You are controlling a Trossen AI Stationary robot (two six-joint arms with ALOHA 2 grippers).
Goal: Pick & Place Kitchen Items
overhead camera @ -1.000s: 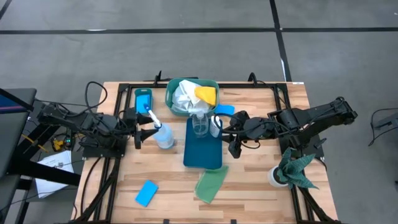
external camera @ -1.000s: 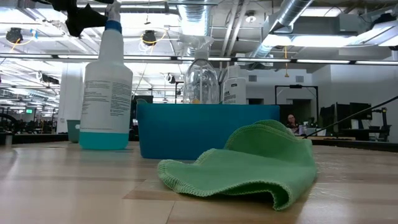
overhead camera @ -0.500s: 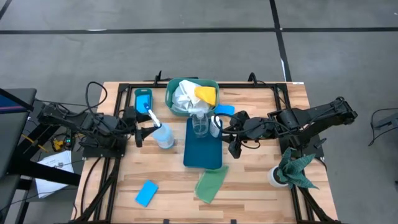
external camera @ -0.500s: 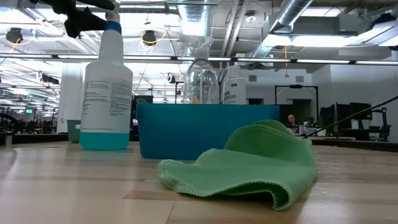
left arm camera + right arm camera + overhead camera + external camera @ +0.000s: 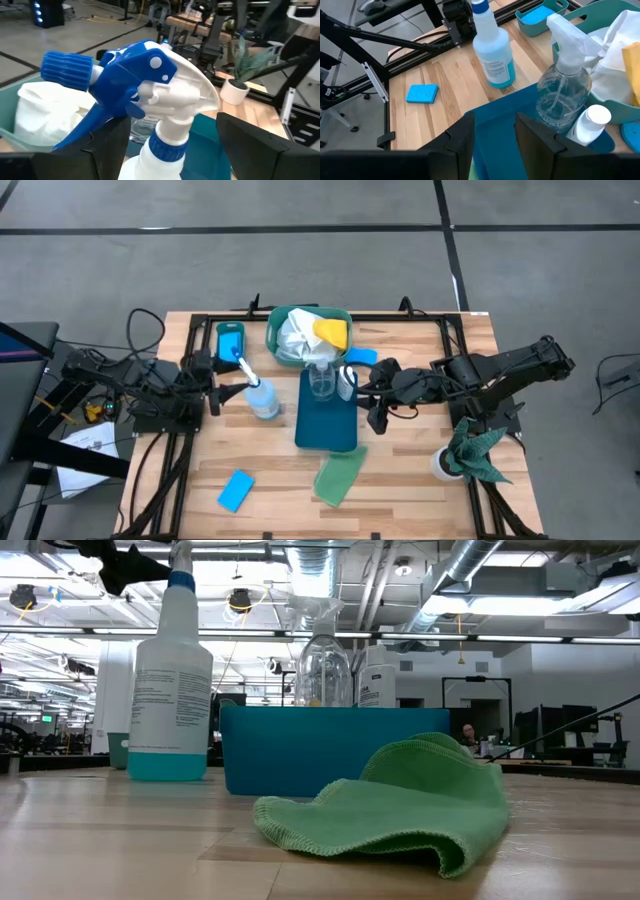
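Note:
A blue-trigger spray bottle [image 5: 262, 400] stands upright on its base on the wood table, left of the blue tray [image 5: 327, 425]. My left gripper [image 5: 218, 395] is open just to the bottle's left. Its fingers stand on either side of the bottle's neck [image 5: 165, 145], a little back from it, touching nothing. My right gripper [image 5: 375, 418] hovers open over the tray's right edge, empty. In the tray stand a clear spray bottle [image 5: 322, 378] and a small white bottle [image 5: 587, 122]. A light-green cloth [image 5: 338, 477] lies near the front edge.
A green basin [image 5: 285, 320] at the back holds a white cloth [image 5: 297, 338] and a yellow cloth [image 5: 332, 330]. Blue sponges lie in a small teal tray [image 5: 231, 340], beside the basin [image 5: 362, 356] and at front left [image 5: 235, 490]. A dark green plant in a white pot [image 5: 470, 455] stands at right.
My left gripper has drawn back a little toward the table's left edge, away from the blue-trigger spray bottle, which stays standing where it was.

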